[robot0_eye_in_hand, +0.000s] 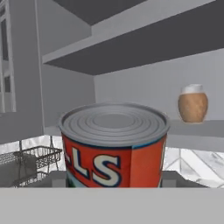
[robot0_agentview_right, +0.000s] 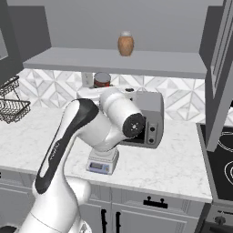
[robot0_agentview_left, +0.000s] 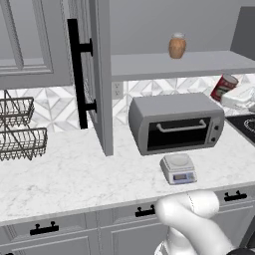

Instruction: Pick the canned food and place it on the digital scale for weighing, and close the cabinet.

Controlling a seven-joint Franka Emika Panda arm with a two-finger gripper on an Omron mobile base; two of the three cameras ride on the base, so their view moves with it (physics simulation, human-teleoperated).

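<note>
Canned food (robot0_eye_in_hand: 113,146) sits right in front of my hand camera, lower centre of the frame, red label and ribbed silver lid filling the view. My fingers show on both sides of it, low in the frame, and it hangs tilted at the right edge of the left base view with nothing under it, so I judge I'm carrying it.

Left to right across the left base view: wire baskets (robot0_agentview_left: 20,130) far left, then the cabinet (robot0_agentview_left: 97,74) door standing open with its black bar handle, the toaster oven (robot0_agentview_left: 174,122) mid-frame, the digital scale (robot0_agentview_left: 178,168) just in front of it on the counter (robot0_agentview_left: 64,174).

Next job: bring the can down level over the scale's platform, centred, upright, and let go only on contact.

My arm bends up from the lower left of the right base view, elbow high, forearm reaching back over the oven.
</note>
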